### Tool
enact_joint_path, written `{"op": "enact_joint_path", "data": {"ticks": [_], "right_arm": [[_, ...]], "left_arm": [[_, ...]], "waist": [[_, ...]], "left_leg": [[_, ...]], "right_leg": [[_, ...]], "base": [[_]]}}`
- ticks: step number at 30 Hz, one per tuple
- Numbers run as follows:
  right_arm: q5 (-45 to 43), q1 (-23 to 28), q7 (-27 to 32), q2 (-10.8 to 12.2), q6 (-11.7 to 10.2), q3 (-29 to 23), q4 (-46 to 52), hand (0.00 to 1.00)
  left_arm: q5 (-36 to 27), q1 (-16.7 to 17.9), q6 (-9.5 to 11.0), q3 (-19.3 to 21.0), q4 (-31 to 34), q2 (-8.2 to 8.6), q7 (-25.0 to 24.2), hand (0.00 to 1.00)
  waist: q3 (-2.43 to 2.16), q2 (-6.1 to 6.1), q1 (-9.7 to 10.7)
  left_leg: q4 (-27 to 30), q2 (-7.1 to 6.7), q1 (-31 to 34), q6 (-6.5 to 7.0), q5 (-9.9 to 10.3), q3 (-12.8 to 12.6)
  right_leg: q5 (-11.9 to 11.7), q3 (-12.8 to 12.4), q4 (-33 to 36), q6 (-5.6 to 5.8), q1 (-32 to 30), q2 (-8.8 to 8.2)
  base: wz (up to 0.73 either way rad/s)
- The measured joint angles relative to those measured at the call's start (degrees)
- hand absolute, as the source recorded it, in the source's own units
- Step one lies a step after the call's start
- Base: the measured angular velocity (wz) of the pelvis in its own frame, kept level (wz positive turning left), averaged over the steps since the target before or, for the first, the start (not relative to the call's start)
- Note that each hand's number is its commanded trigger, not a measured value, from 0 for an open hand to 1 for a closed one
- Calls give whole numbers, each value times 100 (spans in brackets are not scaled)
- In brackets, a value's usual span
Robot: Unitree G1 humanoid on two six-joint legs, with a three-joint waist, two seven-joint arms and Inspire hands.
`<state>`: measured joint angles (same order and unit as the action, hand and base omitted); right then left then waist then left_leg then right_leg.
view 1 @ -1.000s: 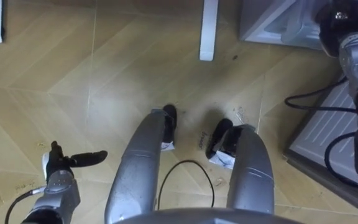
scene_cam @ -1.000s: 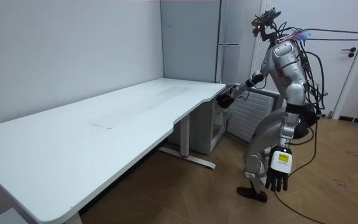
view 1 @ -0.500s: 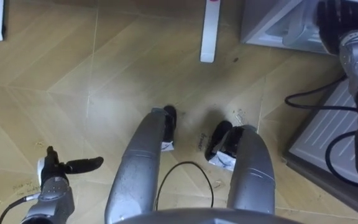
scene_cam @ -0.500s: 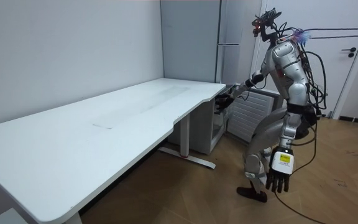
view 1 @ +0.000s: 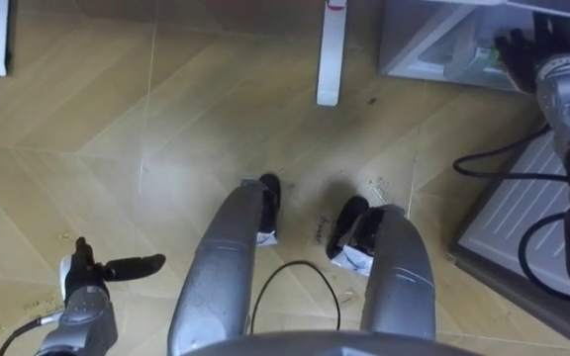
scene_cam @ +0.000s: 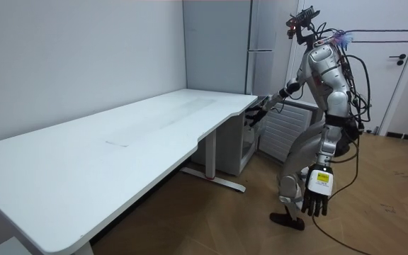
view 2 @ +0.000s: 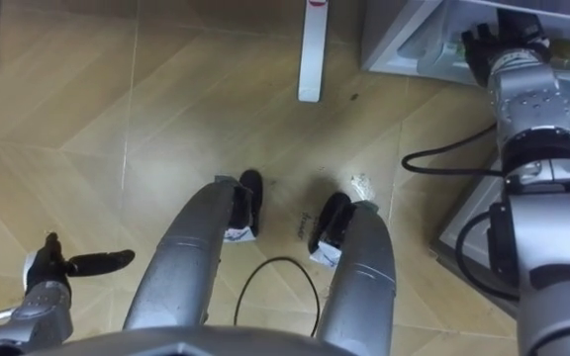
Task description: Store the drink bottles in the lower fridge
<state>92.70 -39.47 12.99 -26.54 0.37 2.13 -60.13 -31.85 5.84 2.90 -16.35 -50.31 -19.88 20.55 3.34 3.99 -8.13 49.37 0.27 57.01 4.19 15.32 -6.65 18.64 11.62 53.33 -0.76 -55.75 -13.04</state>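
the robot stands on the wood floor (view 1: pixel 87 119) at the end of the white table (scene_cam: pixel 119 134), knees bent, facing the grey fridge (scene_cam: pixel 261 42). the fridge's lower part is open, and its door (view 1: pixel 522 208) is swung out beside the robot's right leg. the right arm stretches forward and the right hand (view 2: pixel 498 44) is at the mouth of the lower compartment. its fingers point inward and are too dark to read, so i cannot tell whether it grips anything. just beside it, on the side away from the table, a brownish bottle (view 2: pixel 565 47) shows inside the compartment. a small green thing (view 2: pixel 450 44) sits on the hand's other side, too small to name. the left hand (view 1: pixel 92 275) hangs low by the left thigh, well apart from the fridge, fingers relaxed, thumb sticking out, holding nothing. a white table leg (view 1: pixel 330 49) stands on the floor just left of the fridge.
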Motion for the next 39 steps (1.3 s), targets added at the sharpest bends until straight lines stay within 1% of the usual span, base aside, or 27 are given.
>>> {"op": "enact_joint_path", "data": {"ticks": [2, 5, 6, 11, 15, 16, 20, 23, 26, 28, 29, 30, 33, 34, 36, 39], "right_arm": [[-17, 21, -54, -3, 6, 1, -15, 0], [-56, 25, -258, -3, 72, 7, -157, 0], [-53, 27, -340, -3, 101, 19, -216, 0], [-51, 197, -625, -4, 112, 60, -241, 0], [-68, 313, -833, -16, 167, 59, -243, 0], [-87, 355, -902, -28, 190, 59, -243, 0], [-108, 510, -1163, -45, 222, 59, -193, 0], [-112, 653, -1367, -80, 221, 59, -148, 0], [-109, 848, -1576, -80, 224, 59, -152, 0], [-106, 1142, -1694, -80, 227, 59, -152, 0], [-106, 1201, -1712, -80, 227, 57, -145, 0], [-106, 1315, -1744, -80, 227, 47, -109, 0], [-109, 1480, -1800, -85, 220, 40, -81, 0], [-108, 1539, -1814, -88, 219, 40, -48, 0], [-106, 1600, -1844, -94, 215, 40, 21, 0], [-181, 1804, -1878, -93, 200, 42, 134, 0]], "left_arm": [[0, 0, 0, 2, 1, 0, -8, 0], [-1, 4, -10, 2, -29, -1, -84, 0], [-5, 21, -31, -5, -30, 0, -118, 0], [-11, 34, -131, -10, -33, -1, -245, 0], [-12, 38, -175, -8, -28, 0, -262, 0], [-11, 38, -175, -7, -20, 0, -261, 0], [-27, 61, -177, 28, -30, -1, -251, 0], [-239, 93, -174, 47, -25, -4, -220, 0], [-413, 125, -178, 54, -21, -6, -217, 0], [-406, 165, -183, 58, -30, -7, -217, 0], [-406, 167, -184, 61, -36, -9, -219, 0], [-423, 176, -187, 74, -41, -17, -227, 0], [-425, 179, -186, 110, -116, -25, -279, 0], [-424, 204, -185, 149, -119, -25, -316, 0], [-432, 248, -185, 209, -103, -25, -349, 0], [-436, 325, -186, 283, -74, -36, -374, 0]], "waist": [[0, 0, 0], [-3, -5, -6], [-3, -6, -5], [-5, -8, -5], [-6, -11, 26], [-8, -12, 36], [-9, -10, 59], [-13, -5, 74], [-16, -6, 72], [-47, 15, 62], [-49, 17, 67], [-94, 23, 79], [-111, 33, 172], [-140, 47, 177], [-158, 41, 190], [-159, 33, 201]], "left_leg": [[-14, -3, -26, 1, 0, -9], [-76, 5, -119, -6, -6, -21], [-101, 5, -168, -8, -10, -24], [-221, 4, -369, -9, -26, -49], [-301, 1, -460, 3, -29, -54], [-339, 12, -485, 3, -29, -54], [-415, 25, -557, 4, -30, -70], [-471, 29, -605, 3, -29, -94], [-511, 87, -713, -10, -22, -95], [-620, 110, -918, -25, -13, -99], [-640, 111, -963, -30, -11, -103], [-681, 111, -1008, -33, -9, -117], [-762, 122, -1212, -36, -10, -156], [-793, 159, -1261, -42, -10, -214], [-794, 224, -1287, -56, -3, -256], [-783, 256, -1364, -76, 8, -259]], "right_leg": [[0, -9, -1, 2, 18, -3], [-3, -5, -54, 3, 101, 11], [-5, -5, -72, 4, 144, 14], [-27, 20, -207, 16, 356, 29], [-62, 17, -318, 52, 464, 50], [-81, 2, -376, 71, 493, 87], [-103, -30, -467, 96, 552, 133], [-108, -37, -513, 94, 585, 140], [-136, -30, -632, 93, 722, 217], [-160, -44, -779, 106, 925, 278], [-165, -47, -803, 107, 969, 289], [-198, -54, -874, 102, 1014, 323], [-227, -91, -938, 91, 1168, 339], [-267, -142, -992, 90, 1195, 389], [-328, -194, -1070, 82, 1218, 475], [-339, -223, -1094, 83, 1305, 524]], "base": [[0], [0], [0], [0], [0], [0], [-2], [-3], [-6], [-8], [-13], [-15], [-14], [-25], [-25], [-8]]}}
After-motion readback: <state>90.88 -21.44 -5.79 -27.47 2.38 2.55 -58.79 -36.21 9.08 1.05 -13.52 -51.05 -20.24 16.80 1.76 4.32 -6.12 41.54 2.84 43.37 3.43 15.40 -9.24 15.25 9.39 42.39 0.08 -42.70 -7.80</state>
